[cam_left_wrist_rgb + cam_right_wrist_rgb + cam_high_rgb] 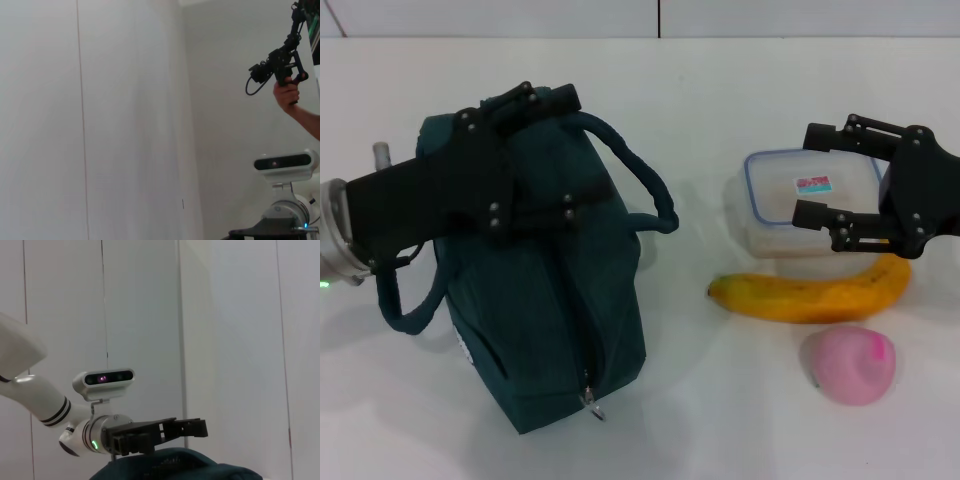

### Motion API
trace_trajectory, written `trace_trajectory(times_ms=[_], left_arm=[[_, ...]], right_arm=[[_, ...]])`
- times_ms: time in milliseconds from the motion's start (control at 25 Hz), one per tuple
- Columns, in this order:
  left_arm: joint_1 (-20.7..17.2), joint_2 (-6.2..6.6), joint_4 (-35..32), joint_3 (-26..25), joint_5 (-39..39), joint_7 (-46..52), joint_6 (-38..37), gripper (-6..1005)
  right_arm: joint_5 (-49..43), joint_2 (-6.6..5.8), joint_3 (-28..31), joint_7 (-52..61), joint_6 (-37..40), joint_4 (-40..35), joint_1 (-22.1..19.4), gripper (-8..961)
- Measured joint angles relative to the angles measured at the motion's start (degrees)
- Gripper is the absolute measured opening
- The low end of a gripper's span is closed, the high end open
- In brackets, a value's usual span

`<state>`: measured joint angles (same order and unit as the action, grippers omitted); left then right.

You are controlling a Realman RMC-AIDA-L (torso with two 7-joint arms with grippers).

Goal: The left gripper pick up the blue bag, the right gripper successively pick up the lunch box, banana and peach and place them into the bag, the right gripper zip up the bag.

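Note:
The blue bag stands on the white table at the left, its zip running down the side that faces me. My left gripper reaches in from the left and is open over the bag's top, between the two handles. The clear lunch box with a blue-rimmed lid sits at the right. My right gripper hovers over it, open, fingers spread across the lid. The banana lies just in front of the box, and the pink peach is nearer still. The right wrist view shows the bag's top under the left gripper.
One bag handle loops out toward the lunch box, the other hangs at the bag's left. Bare table lies between the bag and the fruit. In the left wrist view a person's hand holds a device by the wall.

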<state>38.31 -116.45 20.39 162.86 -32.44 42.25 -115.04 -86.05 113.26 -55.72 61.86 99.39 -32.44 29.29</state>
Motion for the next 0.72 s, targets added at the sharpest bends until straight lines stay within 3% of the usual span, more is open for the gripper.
trace_trajectory(times_ms=[560,600,720], left_arm=[[0.14,-1.48,0.01,0.01,-3.42,0.78,-0.21,881],[0.41,-1.20,0.06,0.00,-3.94,2.15,-0.61,880],[2.38,1.56,0.46,0.00,-4.95,11.60,-1.41,879]], right_arm=[[0.68,-0.42,0.12,1.13,0.01,-2.22,0.44,802],[0.73,-0.60,0.30,1.63,0.00,-2.32,0.43,802],[0.78,-1.19,0.97,2.94,0.02,-2.37,0.44,800]])
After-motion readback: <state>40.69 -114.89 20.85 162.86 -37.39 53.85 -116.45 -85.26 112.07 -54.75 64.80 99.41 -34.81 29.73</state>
